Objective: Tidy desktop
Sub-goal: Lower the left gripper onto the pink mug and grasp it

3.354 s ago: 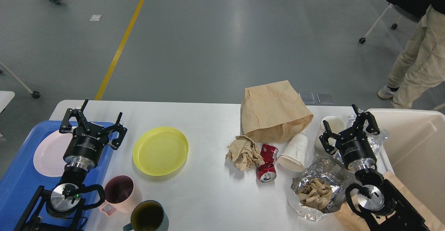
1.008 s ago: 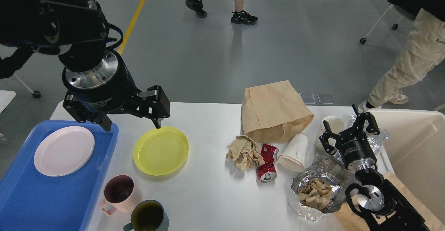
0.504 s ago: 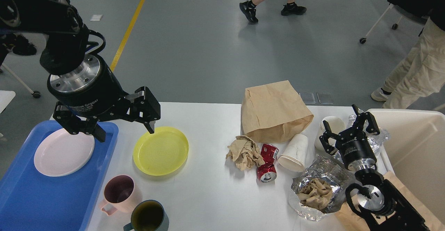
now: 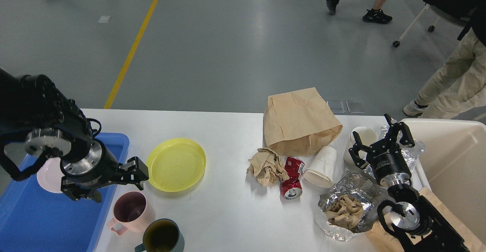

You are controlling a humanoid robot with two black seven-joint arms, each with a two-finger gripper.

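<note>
While its left arm bends low over the blue tray (image 4: 22,221), the left claw (image 4: 115,185) is spread wide and empty above the pink mug (image 4: 131,209), beside the round yellow plate (image 4: 176,164). Right claw (image 4: 381,142) also gapes, empty, over crinkled foil (image 4: 351,191) on the smooth white counter (image 4: 228,214).

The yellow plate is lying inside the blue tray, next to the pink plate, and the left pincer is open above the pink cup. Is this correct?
Not quite. The head view shows the yellow plate on the white desktop, right of the blue tray; only the pink plate lies in the tray. The left pincer is indeed open above the pink cup.
</note>
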